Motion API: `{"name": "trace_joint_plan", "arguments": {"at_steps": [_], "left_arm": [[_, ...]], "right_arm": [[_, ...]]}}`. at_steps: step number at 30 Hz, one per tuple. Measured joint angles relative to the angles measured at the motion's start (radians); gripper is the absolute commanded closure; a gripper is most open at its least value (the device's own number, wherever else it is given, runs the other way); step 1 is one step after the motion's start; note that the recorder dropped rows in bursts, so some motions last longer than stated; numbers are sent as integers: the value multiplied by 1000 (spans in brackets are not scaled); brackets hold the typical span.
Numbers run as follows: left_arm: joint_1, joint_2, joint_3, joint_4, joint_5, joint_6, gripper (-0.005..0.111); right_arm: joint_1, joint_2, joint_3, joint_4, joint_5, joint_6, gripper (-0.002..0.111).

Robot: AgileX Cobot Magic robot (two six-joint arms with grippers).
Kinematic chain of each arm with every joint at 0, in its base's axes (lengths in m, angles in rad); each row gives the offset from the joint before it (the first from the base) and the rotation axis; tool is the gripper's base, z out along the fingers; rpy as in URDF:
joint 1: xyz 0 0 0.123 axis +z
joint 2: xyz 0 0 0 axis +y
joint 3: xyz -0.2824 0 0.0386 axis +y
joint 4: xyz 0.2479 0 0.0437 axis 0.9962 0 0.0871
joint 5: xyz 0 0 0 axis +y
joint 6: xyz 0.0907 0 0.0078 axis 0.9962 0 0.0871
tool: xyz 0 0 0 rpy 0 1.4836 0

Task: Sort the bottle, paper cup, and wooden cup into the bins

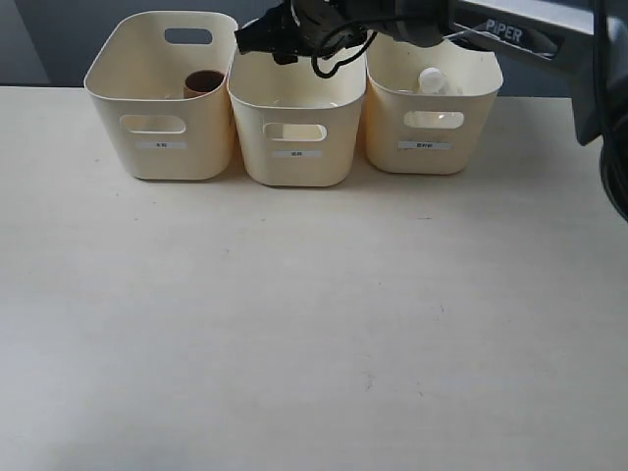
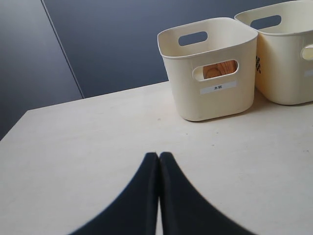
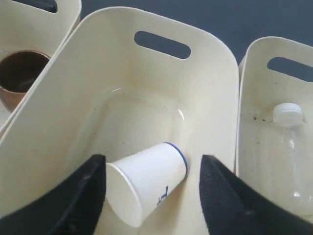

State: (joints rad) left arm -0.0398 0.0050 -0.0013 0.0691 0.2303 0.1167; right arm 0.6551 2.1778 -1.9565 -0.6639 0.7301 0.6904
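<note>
Three cream-yellow bins are standing side by side at the back of a pale surface (image 1: 314, 324). The left bin (image 1: 162, 137) is holding the wooden cup (image 1: 203, 81), which is standing upright with its brown rim showing above the wall. The right bin (image 1: 432, 132) is holding the bottle (image 1: 433, 80), its white cap (image 3: 287, 114) visible in the right wrist view.

The right gripper (image 3: 152, 188) is hovering over the middle bin (image 1: 294, 147), reaching in from the right side of the exterior view. Its two dark fingers (image 3: 80, 196) are spread wide apart and gripping nothing. The paper cup (image 3: 144, 181) is lying on its side on the floor of the middle bin, seen in the gap between those fingers but below them (not touched by either one). Its open mouth is facing the camera and a blue mark is showing on its side.

The left gripper (image 2: 159, 161) is hanging low above the bare surface, well apart from the bins, with its fingertips pressed together and nothing between them.
</note>
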Motion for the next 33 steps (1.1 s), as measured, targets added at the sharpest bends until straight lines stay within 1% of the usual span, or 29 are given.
{"name": "trace_joint_plan", "arguments": {"at_steps": [16,23,31,33], "left_arm": [[0,0,0,0,0,0,107],[0,0,0,0,0,0,107],[0,0,0,0,0,0,107],[0,0,0,0,0,0,107]], "right_arm": [[0,-2,0,-4,130,20,53],[0,-54,0,-59,266,66,53],[-2,-128,0,-145,455,68,53],[-2,-139,0,-175,475,68,53]]}}
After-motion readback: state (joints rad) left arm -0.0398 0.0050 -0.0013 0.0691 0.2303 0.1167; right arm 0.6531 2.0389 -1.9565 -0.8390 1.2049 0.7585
